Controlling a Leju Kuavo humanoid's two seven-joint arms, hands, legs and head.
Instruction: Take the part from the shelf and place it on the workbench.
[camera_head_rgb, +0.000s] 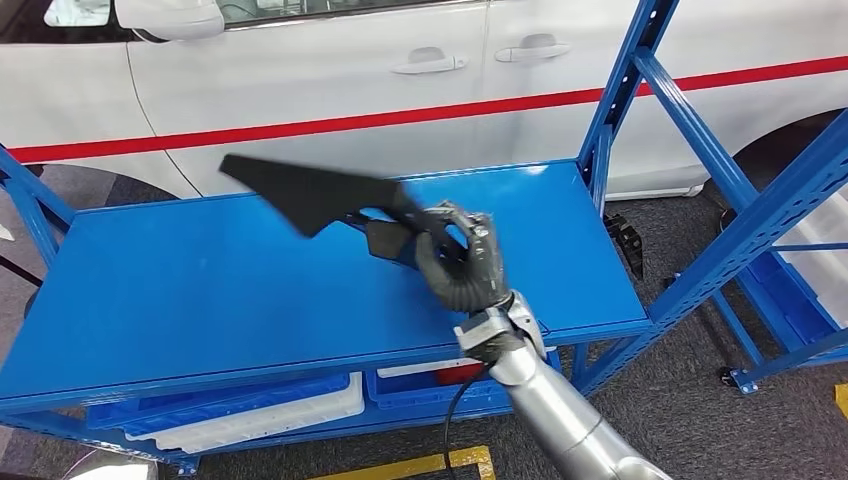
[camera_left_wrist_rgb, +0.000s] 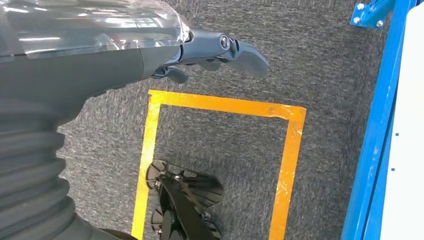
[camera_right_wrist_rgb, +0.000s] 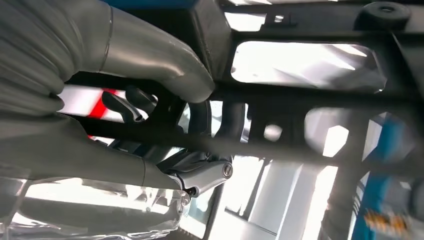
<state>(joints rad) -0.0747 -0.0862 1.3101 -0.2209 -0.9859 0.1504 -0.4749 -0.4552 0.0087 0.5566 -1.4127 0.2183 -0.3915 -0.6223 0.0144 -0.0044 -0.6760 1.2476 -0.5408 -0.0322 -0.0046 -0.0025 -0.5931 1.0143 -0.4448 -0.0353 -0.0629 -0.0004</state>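
A flat black plastic part (camera_head_rgb: 310, 192) with a pointed end hangs tilted above the blue shelf top (camera_head_rgb: 180, 290). My right hand (camera_head_rgb: 462, 258) grips it at its near end, fingers wrapped around the frame. In the right wrist view the part's black ribs (camera_right_wrist_rgb: 300, 95) cross close in front of my thumb (camera_right_wrist_rgb: 150, 55) and the fingers (camera_right_wrist_rgb: 200, 172) curled around them. My left hand (camera_left_wrist_rgb: 220, 50) hangs at my side over the carpet, its fingers held straight and holding nothing.
A white car (camera_head_rgb: 400, 90) with a red stripe stands just behind the shelf. Blue uprights (camera_head_rgb: 620, 110) rise at the shelf's right end, and another blue rack (camera_head_rgb: 790, 200) stands further right. White bins (camera_head_rgb: 260, 410) sit under the top. Yellow floor tape (camera_left_wrist_rgb: 225, 105) marks the carpet.
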